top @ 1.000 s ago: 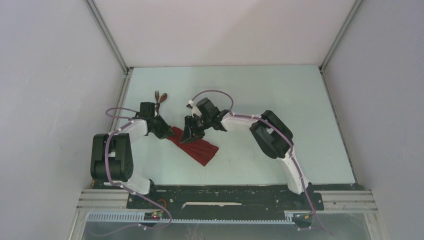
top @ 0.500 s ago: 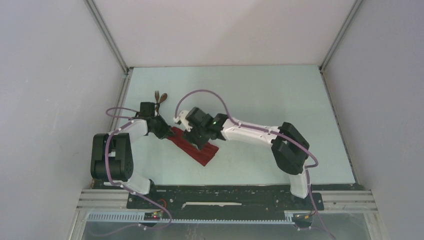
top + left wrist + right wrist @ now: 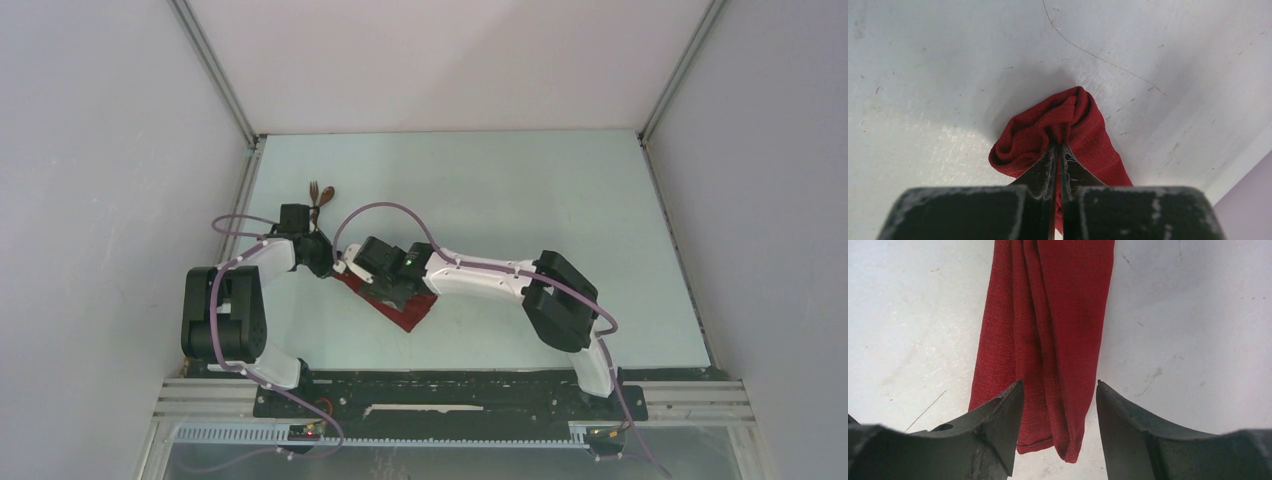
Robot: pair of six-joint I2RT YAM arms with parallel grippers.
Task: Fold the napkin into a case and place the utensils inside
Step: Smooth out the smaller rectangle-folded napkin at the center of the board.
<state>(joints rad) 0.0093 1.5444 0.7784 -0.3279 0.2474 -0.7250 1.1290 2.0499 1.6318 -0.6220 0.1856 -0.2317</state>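
The dark red napkin lies as a narrow folded strip running from the left gripper toward the near right. My left gripper is shut on its bunched far-left end, with the jaws pressed together on the cloth. My right gripper is open and hovers low over the strip, its fingers straddling the other end of the cloth with the gripper's midpoint above it. The brown fork and spoon lie together on the table behind the left gripper.
The pale table is enclosed by white walls with metal corner posts. The left wall stands close beside the left arm. The right arm stretches across the middle of the table, with its purple cable looping above it.
The right arm has shifted slightly right over the napkin. The cloth has kept about the same narrow strip shape. The left gripper has held still.
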